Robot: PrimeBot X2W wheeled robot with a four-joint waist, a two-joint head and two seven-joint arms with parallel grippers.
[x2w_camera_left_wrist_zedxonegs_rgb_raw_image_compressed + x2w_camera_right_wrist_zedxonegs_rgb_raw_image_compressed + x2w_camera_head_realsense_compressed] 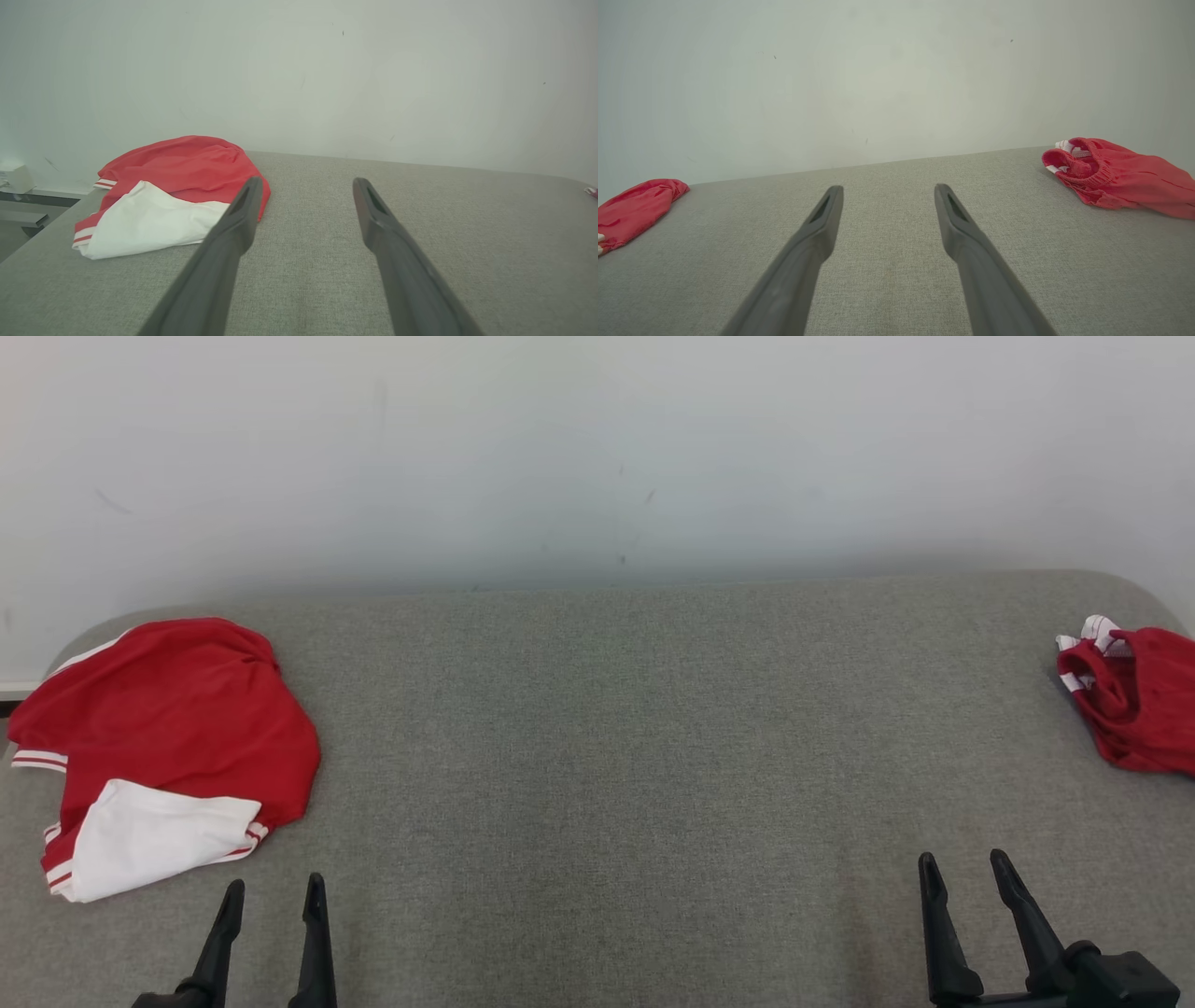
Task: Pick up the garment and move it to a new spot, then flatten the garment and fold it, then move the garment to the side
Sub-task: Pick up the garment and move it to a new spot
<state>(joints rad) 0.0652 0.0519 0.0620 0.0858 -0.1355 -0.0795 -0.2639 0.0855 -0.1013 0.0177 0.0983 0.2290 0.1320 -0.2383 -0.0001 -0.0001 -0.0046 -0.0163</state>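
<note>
Long dark tapered fingers: left gripper [274, 885] at 7 o'clock, right gripper [963, 859] at 5, both spread wide and empty over the coarse grey woven surface [597, 728]. Smooth red-and-white garment [168, 747] lies bunched at 9, crumpled red garment [1139, 709] at 3. Left wrist: red-and-white garment [177, 186] at 10, untouched. Right wrist: crumpled red garment [1120, 177], elastic-waisted, at 2

The grey surface [597, 737] lies open between the left garment [177, 709] and the right garment [1144, 709]; a wall [597, 448] closes the far side.
</note>
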